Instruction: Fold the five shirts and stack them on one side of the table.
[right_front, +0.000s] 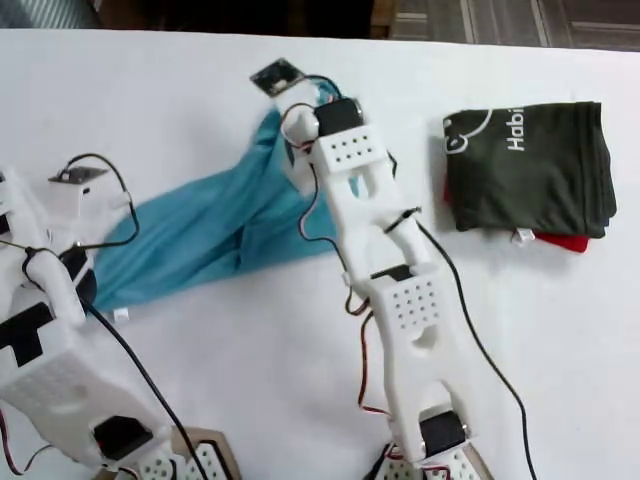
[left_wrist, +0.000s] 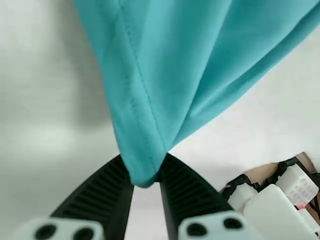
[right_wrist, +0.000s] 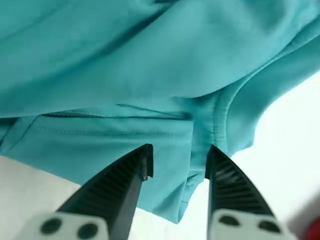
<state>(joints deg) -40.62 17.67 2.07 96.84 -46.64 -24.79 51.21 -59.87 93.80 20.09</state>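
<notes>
Pinches teal shirt (right_front: 200, 240) hem in fully closed left claw (left_wrist: 146, 182), holds open right claw at a bunched fold farther along, stretches cloth over bench (right_front: 150, 100), likely to flatten it for folding, leaves folded stack (right_front: 525, 165) beyond at bench side.

You can pass over bare table (right_front: 150, 90) at upper left and lower right. The shirt (right_front: 210, 235) bars centre left, the right arm (right_front: 400, 300) splits the middle, and the stack (right_front: 525, 170) blocks upper right.
</notes>
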